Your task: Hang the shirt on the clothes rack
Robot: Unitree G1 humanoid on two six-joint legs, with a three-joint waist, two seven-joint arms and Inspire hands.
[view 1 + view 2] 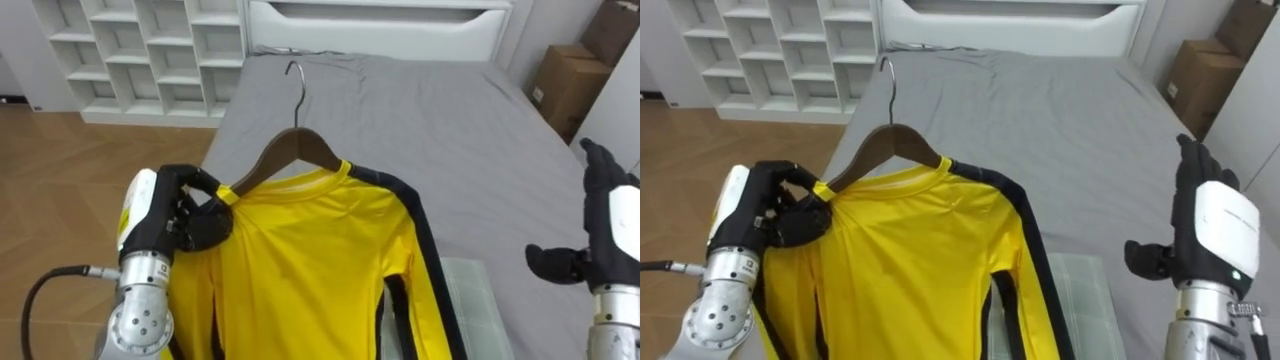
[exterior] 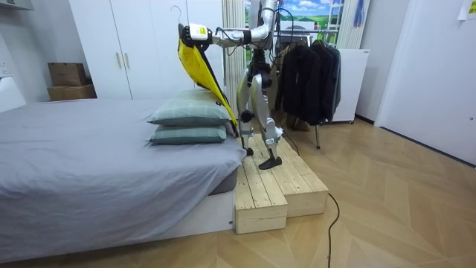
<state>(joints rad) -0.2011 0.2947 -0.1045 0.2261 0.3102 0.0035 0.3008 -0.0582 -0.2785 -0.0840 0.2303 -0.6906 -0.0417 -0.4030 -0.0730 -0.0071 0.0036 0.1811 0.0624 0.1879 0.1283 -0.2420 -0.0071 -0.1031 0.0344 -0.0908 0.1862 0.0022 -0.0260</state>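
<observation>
Left hand (image 1: 185, 215): clamping the yellow shirt (image 1: 310, 260) at its shoulder, over the wooden hanger (image 1: 290, 148).
Right hand (image 1: 605, 235): spreading empty, far right.
Hanger hook (image 1: 298, 100): pointing up-frame, nearer the left hand.

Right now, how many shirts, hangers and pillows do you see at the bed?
yellow shirt: 1
wooden hanger: 1
pillows: 2
Total: 4
</observation>
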